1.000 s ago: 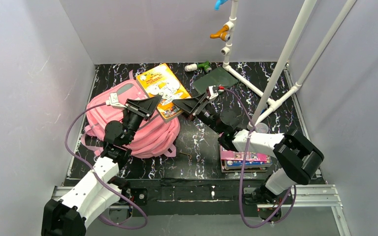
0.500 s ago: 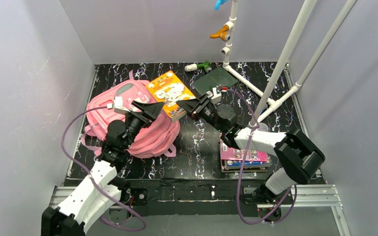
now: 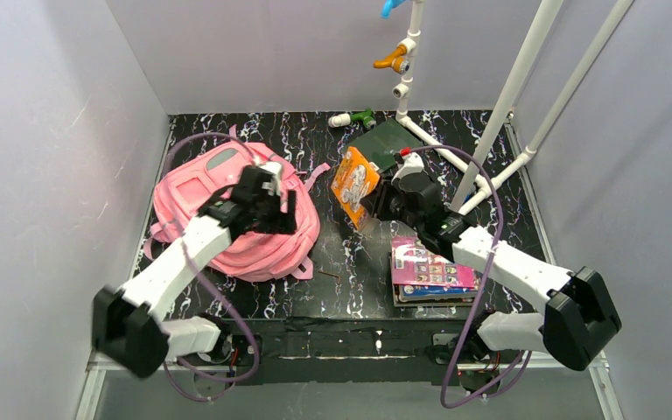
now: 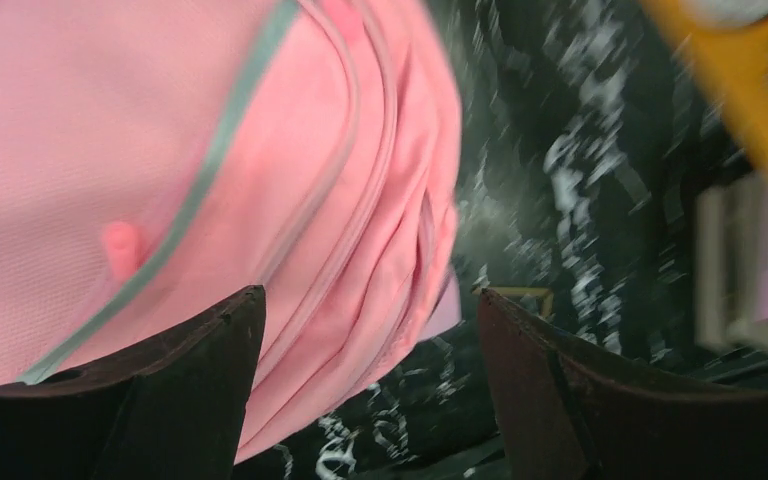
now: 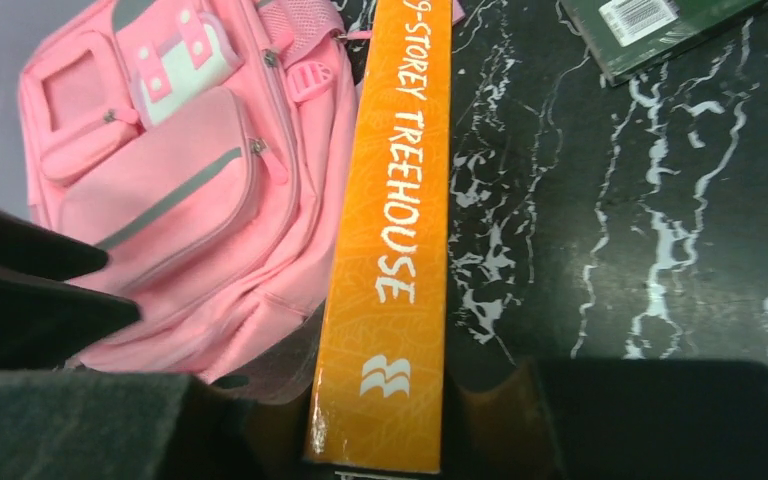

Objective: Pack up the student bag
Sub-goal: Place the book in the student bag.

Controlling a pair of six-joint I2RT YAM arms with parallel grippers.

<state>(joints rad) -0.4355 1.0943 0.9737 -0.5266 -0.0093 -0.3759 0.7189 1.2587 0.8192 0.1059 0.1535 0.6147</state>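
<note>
The student bag, bright pink with grey stripes, lies flat at the left of the table. My left gripper hovers over its right side, open, with only bag fabric and table showing between its fingers. An orange book is held up in the air just right of the bag. The right wrist view shows its spine, which reads "STOREY TREEHOUSE". My right gripper is shut on the book's near end, one finger on each cover. The bag's front pockets lie beyond it.
A stack of books lies at the front right. A dark green book lies at the back, near a white and green pipe fitting. A white pipe frame rises at the back right. Walls close three sides.
My right gripper closed on the orange book and carried it off the bag to the right, holding it in the air. My left gripper opened and swung over the bag's right side.
</note>
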